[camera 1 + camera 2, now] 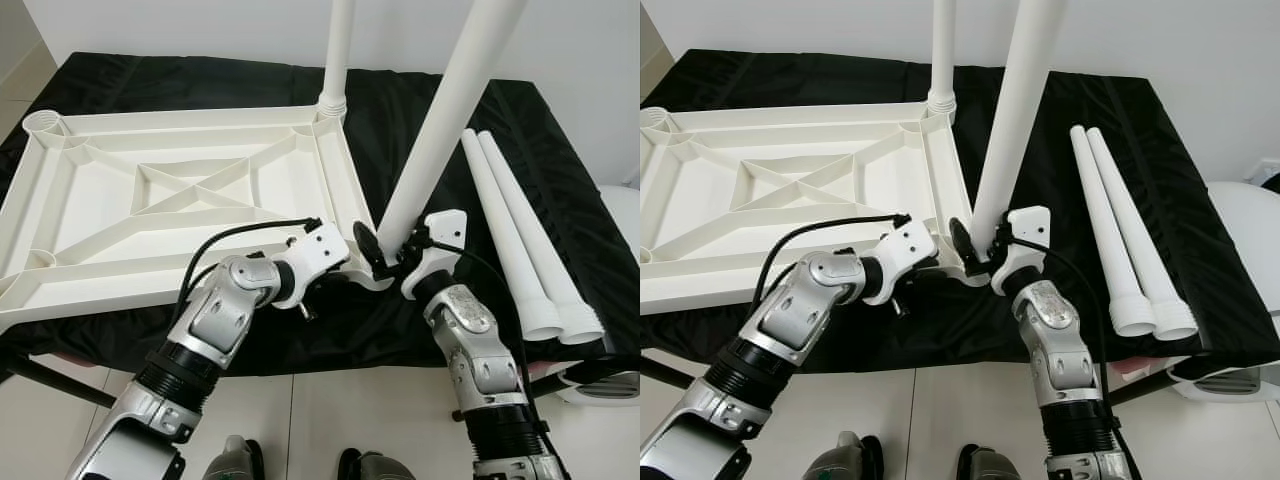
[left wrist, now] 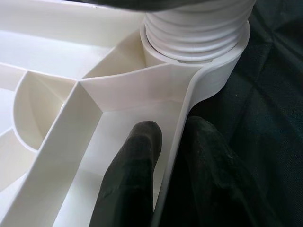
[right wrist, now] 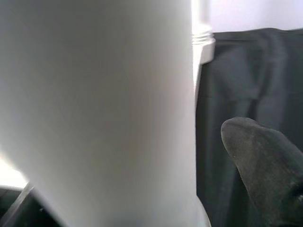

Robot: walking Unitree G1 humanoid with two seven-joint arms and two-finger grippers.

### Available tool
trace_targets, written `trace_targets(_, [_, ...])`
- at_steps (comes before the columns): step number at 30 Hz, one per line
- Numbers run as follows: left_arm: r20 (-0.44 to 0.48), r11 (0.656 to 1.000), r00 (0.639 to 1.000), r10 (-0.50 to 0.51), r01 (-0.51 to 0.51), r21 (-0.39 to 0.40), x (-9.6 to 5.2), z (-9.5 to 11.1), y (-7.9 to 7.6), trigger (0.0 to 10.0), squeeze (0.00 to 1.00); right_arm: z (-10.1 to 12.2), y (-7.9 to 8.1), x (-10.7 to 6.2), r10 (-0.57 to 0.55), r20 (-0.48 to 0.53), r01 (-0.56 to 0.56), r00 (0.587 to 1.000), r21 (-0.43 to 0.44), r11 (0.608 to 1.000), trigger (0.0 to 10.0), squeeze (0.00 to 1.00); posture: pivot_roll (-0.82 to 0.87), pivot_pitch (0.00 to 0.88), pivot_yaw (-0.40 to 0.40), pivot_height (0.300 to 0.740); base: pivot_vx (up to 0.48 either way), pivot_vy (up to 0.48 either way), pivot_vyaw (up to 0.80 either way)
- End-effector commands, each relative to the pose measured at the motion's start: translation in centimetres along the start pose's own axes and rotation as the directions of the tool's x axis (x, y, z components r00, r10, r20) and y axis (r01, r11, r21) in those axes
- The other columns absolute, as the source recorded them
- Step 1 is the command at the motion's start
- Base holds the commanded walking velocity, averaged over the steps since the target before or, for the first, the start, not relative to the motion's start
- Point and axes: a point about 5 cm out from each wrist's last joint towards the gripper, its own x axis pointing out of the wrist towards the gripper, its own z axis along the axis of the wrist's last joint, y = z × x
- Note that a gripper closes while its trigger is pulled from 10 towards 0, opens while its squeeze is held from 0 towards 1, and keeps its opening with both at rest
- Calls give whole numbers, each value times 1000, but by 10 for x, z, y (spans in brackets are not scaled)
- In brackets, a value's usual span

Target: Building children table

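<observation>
Surface: a work table draped in black cloth (image 1: 560, 200), set against a white wall over a pale tiled floor.
Tabletop: the white plastic tabletop (image 1: 180, 195) lies underside up on the cloth, its ribs and corner sockets exposed.
Fitted leg: one leg (image 1: 338, 55) stands upright in the far right corner socket.
Leg being fitted: a second leg (image 1: 445, 120) stands upright, its threaded end entered in the near right corner socket (image 2: 199, 45); several thread turns show above the socket rim.
Spare legs: two more legs (image 1: 520, 235) lie side by side on the cloth, to the right of the tabletop.
Left gripper (image 1: 345, 262): fingers pinch the tabletop's rim wall just beside the near right socket, one finger inside the frame, one outside, steadying it.
Right gripper (image 1: 385, 250): fingers stand open around the base of the second leg, just above the socket.
Step in hand: judged to be screwing this leg home.
Technique: keep the leg upright when turning, since a tilted start risks cross-threading; keep the rim pinned so the tabletop does not spin with the leg; turn until no thread shows.
</observation>
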Motion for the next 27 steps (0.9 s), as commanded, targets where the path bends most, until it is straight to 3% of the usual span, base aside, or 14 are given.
trace_targets(1, [-19,999,998,53,-53,-1,0,-4,1,10000,0,-1,-3,-2,33,-6,-33,999,9,999,10000,0,-50,142,-2,740,0,0,0])
trace_targets(3, [-18,999,998,53,-53,1,0,-4,1,10000,0,1,-6,-7,199,-25,-199,980,-16,980,10000,0,-49,138,-4,740,0,0,0])
trace_targets(7, [-18,999,998,53,-53,1,0,-4,1,10000,0,0,-8,-10,262,-43,-263,964,-15,965,10000,0,-48,134,-5,740,0,0,0])
trace_targets(10, [-16,999,998,53,-53,2,0,-4,1,10000,0,-1,-17,-12,392,-90,-396,916,-31,918,10000,0,-45,130,-5,740,0,0,0])
trace_targets(20, [-18,999,998,52,-52,4,-1,-4,0,10000,0,5,-32,3,490,-117,-499,864,-69,864,10000,0,-37,115,-4,740,0,0,0])
trace_targets(27, [-18,999,998,52,-52,5,-1,-4,1,10000,0,8,-35,10,508,-110,-517,854,-75,853,10000,0,-35,108,-5,740,0,0,0])
